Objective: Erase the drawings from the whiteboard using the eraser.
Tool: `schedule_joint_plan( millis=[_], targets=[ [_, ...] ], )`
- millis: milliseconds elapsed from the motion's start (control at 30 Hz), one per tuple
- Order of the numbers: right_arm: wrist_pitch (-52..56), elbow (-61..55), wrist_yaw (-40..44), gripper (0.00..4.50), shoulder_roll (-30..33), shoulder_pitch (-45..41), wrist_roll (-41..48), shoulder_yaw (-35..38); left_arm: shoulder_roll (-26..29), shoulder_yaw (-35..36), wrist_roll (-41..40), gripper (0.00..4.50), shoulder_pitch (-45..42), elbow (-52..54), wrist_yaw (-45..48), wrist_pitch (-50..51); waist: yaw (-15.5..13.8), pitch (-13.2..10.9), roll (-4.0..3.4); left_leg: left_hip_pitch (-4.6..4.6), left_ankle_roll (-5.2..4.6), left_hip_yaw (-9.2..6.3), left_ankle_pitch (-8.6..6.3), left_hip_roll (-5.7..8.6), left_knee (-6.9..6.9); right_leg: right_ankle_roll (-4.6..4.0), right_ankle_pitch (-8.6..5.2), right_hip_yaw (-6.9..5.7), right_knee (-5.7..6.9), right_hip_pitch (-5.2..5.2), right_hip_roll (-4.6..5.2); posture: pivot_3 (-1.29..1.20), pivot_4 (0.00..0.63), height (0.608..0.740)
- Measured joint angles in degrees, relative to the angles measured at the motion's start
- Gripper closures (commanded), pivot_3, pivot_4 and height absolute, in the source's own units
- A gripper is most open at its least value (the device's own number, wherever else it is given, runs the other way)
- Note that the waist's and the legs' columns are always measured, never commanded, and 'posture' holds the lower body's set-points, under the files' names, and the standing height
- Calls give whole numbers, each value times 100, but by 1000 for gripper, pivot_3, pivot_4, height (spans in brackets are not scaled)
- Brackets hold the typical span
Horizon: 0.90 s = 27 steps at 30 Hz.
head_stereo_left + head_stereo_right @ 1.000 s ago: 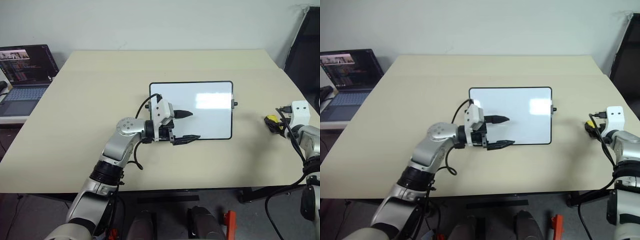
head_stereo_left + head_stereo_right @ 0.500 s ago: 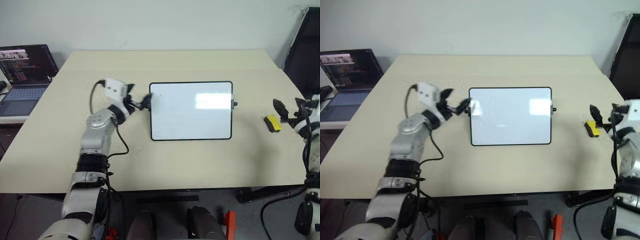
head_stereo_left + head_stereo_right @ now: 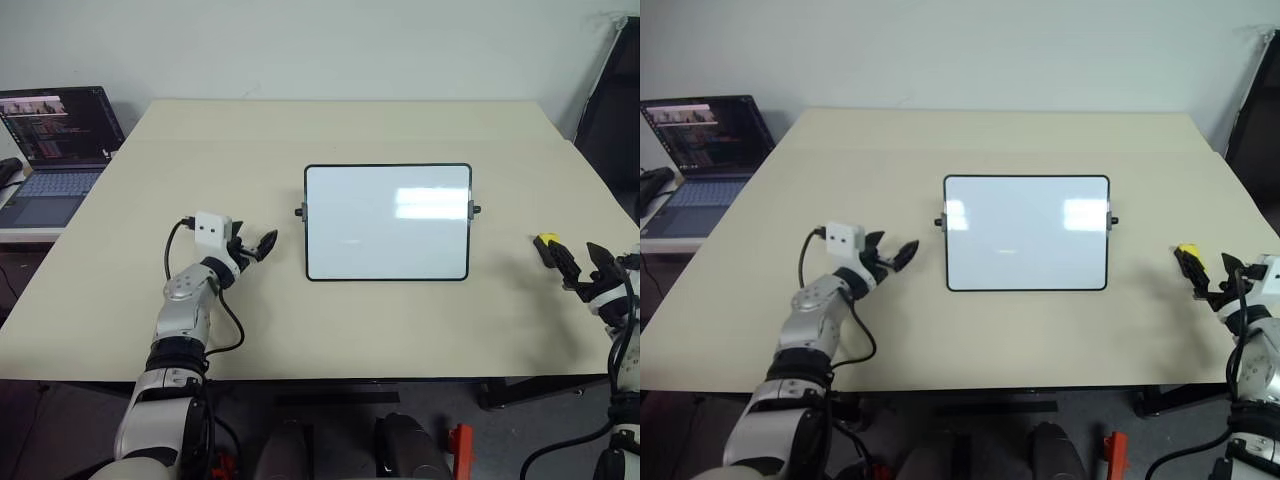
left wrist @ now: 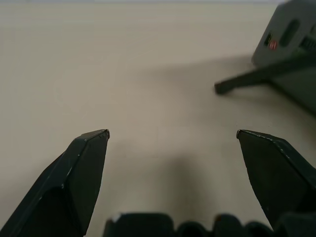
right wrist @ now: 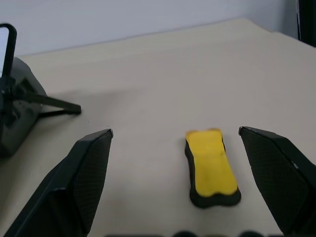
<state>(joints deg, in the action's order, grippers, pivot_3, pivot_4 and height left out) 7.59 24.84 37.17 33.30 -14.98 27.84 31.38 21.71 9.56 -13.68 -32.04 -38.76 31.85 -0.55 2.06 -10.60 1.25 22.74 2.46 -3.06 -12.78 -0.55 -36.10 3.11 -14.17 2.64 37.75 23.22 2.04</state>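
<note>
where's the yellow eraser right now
The small yellow block eraser lies on the beige table, right of the white board, just ahead of the open right gripper.

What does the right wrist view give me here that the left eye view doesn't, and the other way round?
Right wrist view alone: the eraser's dark underside, lying on the table beyond the open right gripper, untouched. Left eye view alone: the whole whiteboard, the open left gripper, the laptop. Both: eraser, table, right gripper.

A broad beige table carried the whiteboard near its middle, propped on small black side knobs. The yellow eraser lay flat well off toward the right edge, apart from the board.
</note>
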Motion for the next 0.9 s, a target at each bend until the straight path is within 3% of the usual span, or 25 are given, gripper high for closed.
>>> schedule_joint_plan(
  millis=[733,900],
  targets=[
    [-164,221,33,22,238,-86,47,78,-37,-23,192,0,-541,-625,-210,-235,-10,0,0,1,0,0,0,1,0,1,0,-1,-1,-1,0,0,150,740],
    [-209,752,168,22,710,-324,-16,77,60,-2,188,0,-696,-551,-220,-277,-13,0,0,0,0,1,0,3,1,2,1,0,-3,-3,1,0,150,740]
  ],
)
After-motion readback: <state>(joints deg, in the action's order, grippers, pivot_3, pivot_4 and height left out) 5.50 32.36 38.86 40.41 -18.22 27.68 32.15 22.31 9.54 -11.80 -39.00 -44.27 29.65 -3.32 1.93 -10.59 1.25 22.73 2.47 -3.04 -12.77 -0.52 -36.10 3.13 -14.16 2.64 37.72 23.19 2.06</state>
